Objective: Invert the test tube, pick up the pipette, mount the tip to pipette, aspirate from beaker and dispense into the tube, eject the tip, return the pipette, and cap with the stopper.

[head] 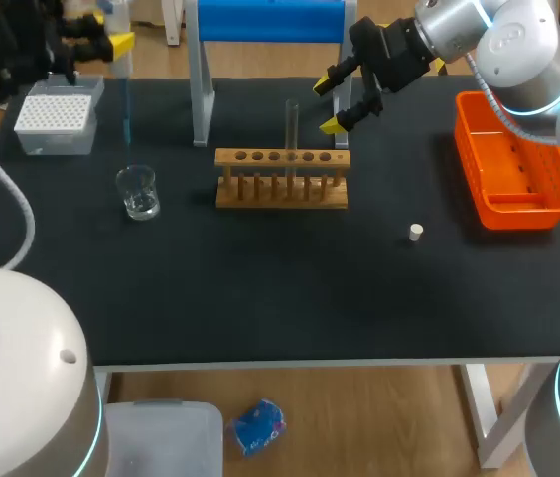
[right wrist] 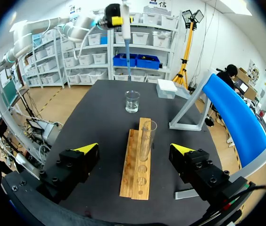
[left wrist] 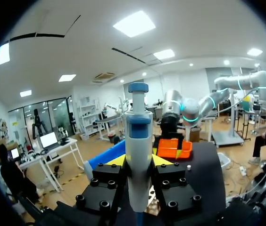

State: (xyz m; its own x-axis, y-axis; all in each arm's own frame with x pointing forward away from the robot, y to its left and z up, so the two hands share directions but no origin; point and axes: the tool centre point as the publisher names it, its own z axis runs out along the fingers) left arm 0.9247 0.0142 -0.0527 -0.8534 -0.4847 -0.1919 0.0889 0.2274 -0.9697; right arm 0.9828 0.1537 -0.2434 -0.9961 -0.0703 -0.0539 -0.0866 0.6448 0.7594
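**Holding the pipette ready, with the draw from the beaker next**

Over at the far corner, the left gripper [left wrist: 138, 161] is clamped on the pipette [left wrist: 138, 136], which stands upright between the yellow tips. In the head view a slim tip [head: 126, 111] hangs below it, beside the tip box [head: 55, 121] and behind the beaker [head: 138, 191], clear of the table [head: 260, 288]. I judge that mounting is done and aspiration is the step in hand. The next move calls for centring the tip over the beaker's mouth and lowering it deep enough to draw, without knocking the glass. The right gripper [right wrist: 134, 149] has its fingers wide apart and holds nothing. The test tube [right wrist: 147, 136] stands ahead of it, mouth-up in the wooden rack [right wrist: 135, 174]. The stopper [head: 415, 233] lies on the table, well apart from the rack.
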